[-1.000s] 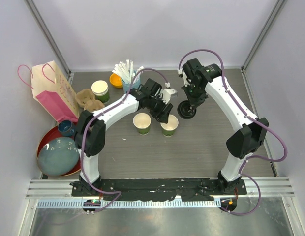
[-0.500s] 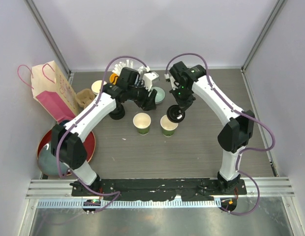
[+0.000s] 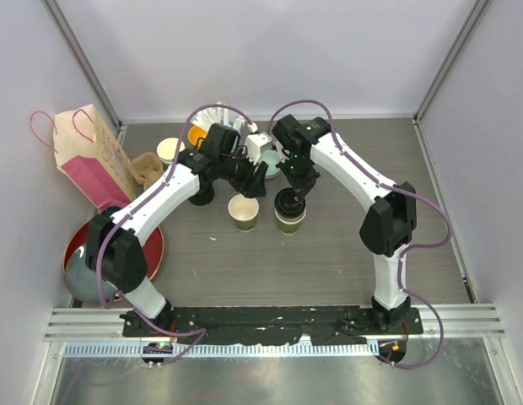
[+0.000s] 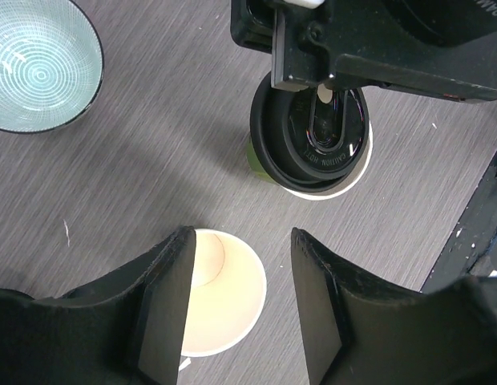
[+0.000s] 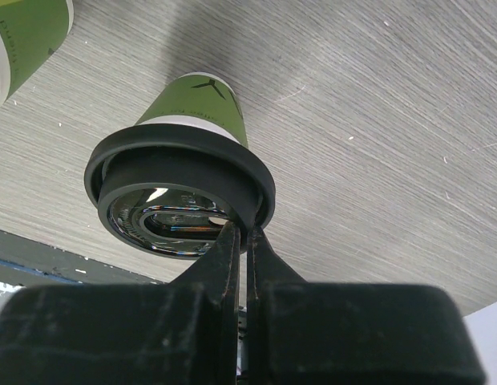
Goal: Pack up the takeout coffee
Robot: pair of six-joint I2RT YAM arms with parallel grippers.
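Two dark-green takeout coffee cups stand mid-table. The left cup (image 3: 244,211) (image 4: 220,297) has no lid and shows its cream inside. My left gripper (image 3: 254,178) (image 4: 240,301) hangs open just above and behind it, holding nothing. My right gripper (image 3: 292,191) (image 5: 242,241) is shut on the rim of a black lid (image 3: 288,202) (image 5: 180,192) (image 4: 311,138). That lid lies slightly tilted over the mouth of the right cup (image 3: 288,223) (image 5: 199,104). A second black lid (image 3: 201,194) lies on the table left of the cups, partly under my left arm.
A pale green bowl (image 3: 270,162) (image 4: 40,64) sits behind the cups. A third cup (image 3: 170,152), a cardboard carrier (image 3: 152,171) and a paper bag (image 3: 91,156) stand at back left. A red plate (image 3: 152,245) with a blue bowl (image 3: 97,268) is at near left.
My right gripper carried the black lid left and down until it lies over the right cup. My left arm swung back from above the cups and now hovers by the left cup.
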